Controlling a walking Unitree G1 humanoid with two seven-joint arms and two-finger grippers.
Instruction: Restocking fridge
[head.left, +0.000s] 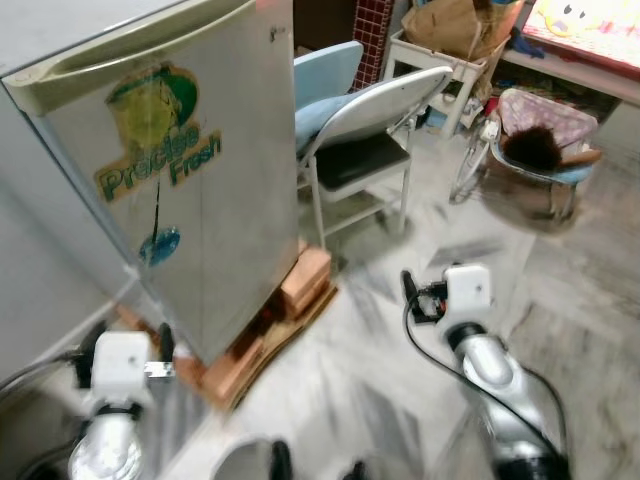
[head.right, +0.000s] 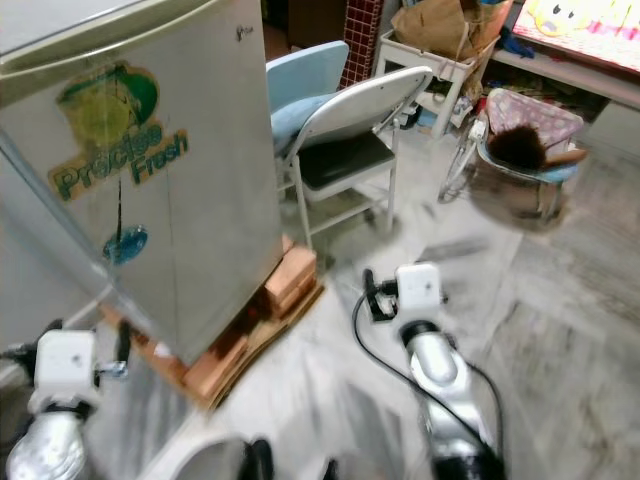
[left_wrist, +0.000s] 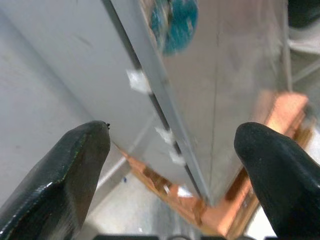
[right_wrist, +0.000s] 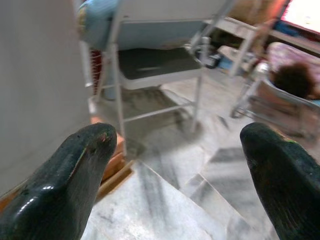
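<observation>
Near the fridge, both silver arms ended in white boxy wrists; a black cable looped along the right arm; fingers were glossy black.

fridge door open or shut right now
Shut. The fridge door lies flush against the cabinet, its edge seam closed down to the bottom corner in the left wrist view, with no interior showing. Both tools are open and holding nothing.

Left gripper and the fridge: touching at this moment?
Apart. In the left wrist view the open left gripper has both fingers short of the fridge, whose bottom corner and floor show between them.
</observation>
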